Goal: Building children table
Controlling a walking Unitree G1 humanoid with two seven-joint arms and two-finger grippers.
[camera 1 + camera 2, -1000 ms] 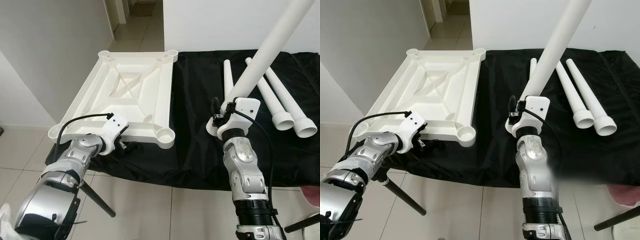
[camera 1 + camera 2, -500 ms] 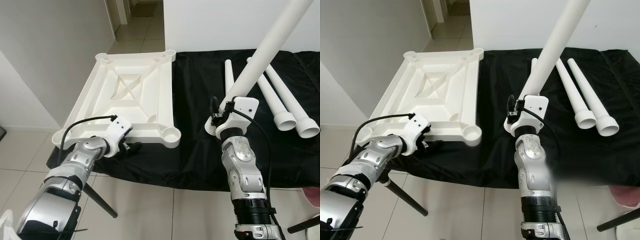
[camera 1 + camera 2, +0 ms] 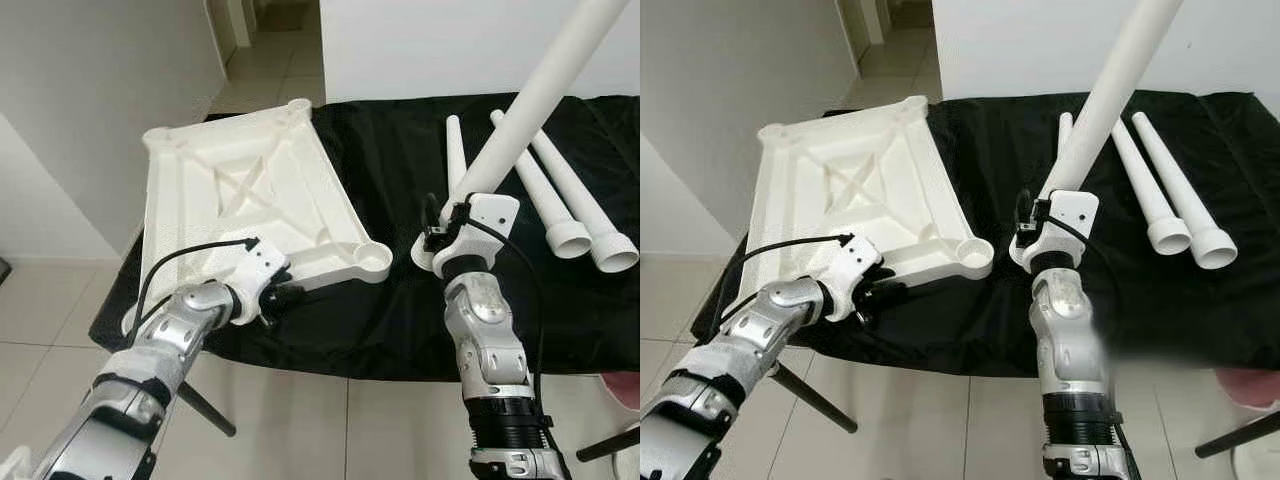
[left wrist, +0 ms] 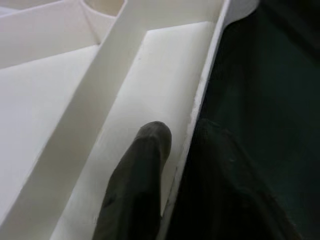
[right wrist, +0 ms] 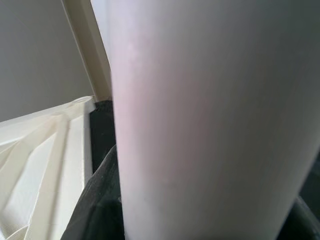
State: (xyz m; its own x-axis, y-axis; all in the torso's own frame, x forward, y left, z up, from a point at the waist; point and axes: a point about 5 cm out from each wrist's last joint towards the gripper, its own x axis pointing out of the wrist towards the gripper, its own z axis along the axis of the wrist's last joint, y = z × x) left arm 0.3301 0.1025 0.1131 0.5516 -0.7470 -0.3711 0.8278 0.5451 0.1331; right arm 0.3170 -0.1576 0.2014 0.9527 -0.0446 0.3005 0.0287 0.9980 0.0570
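The white plastic tabletop (image 3: 240,200) lies upside down on the black cloth, ribs and corner sockets facing up, one socket (image 3: 372,260) pointing toward the middle. My left gripper (image 3: 278,295) is shut on its near rim (image 4: 197,100), one finger (image 4: 142,170) inside the rim and one outside. My right gripper (image 3: 445,235) is shut on the wide end of a long white table leg (image 3: 535,95), held raised and slanting up to the right. Up close, the leg (image 5: 210,120) fills the right wrist view.
Three more white legs (image 3: 560,190) lie side by side on the black-draped table (image 3: 400,170) at the right. A grey wall stands at the left, tiled floor (image 3: 270,400) lies below, and a doorway opens at the back.
My left gripper has dragged the tabletop's near edge to the right, turning the tabletop so its near socket now points toward the held leg. The right arm and leg have stayed put.
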